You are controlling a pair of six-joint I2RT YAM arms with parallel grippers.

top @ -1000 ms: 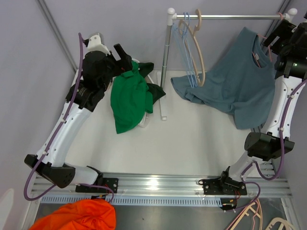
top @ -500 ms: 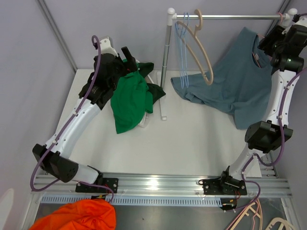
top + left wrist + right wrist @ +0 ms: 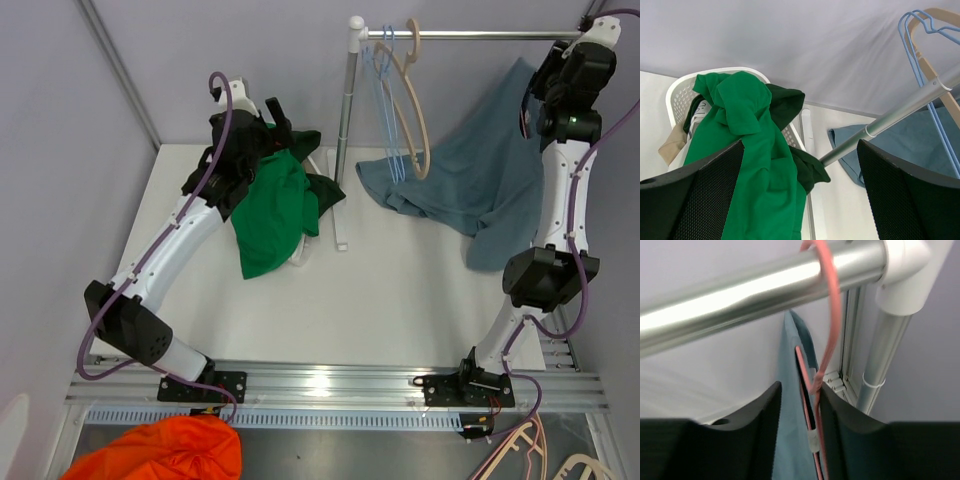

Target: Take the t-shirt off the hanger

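Seen from above, the right gripper (image 3: pixel 538 98) is up at the far right end of the rail (image 3: pixel 480 35), at the collar of the blue-grey t-shirt (image 3: pixel 470 180), which hangs there and spreads down to the left. The left gripper (image 3: pixel 275 115) hovers over a green garment (image 3: pixel 268 210) spilling from a white basket (image 3: pixel 318 160). A wooden hanger (image 3: pixel 420 120) hangs near the rack's post.

Left wrist view: the fingers (image 3: pixel 700 200) stand wide apart, holding nothing, above the green garment.

Right wrist view: the fingers (image 3: pixel 740 440) flank the neck of a pink hanger (image 3: pixel 832 315) hooked over the rail. The t-shirt's collar lies in the narrow gap between them (whether they pinch it cannot be told).
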